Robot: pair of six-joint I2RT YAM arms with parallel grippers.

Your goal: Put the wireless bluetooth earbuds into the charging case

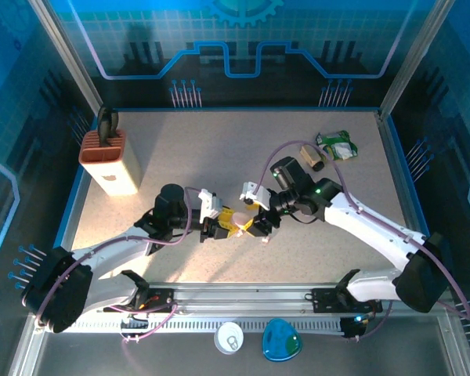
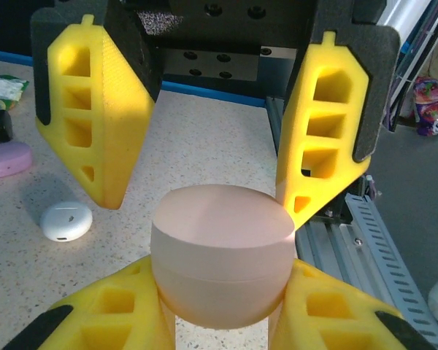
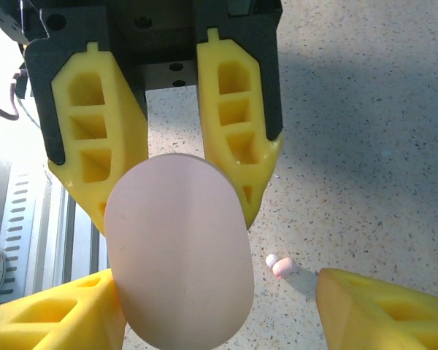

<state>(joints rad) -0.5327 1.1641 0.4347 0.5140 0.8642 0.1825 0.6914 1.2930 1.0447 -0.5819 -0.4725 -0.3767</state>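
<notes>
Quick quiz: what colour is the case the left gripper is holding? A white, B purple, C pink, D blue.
C: the left gripper is clamped on a pink case, while a white case and a purple case lie apart from it on the table.

Speckled table (image 1: 219, 149) bears a cream block (image 1: 110, 166) at left, a green packet (image 1: 337, 146) — and a pink earbud (image 3: 281, 267).
</notes>
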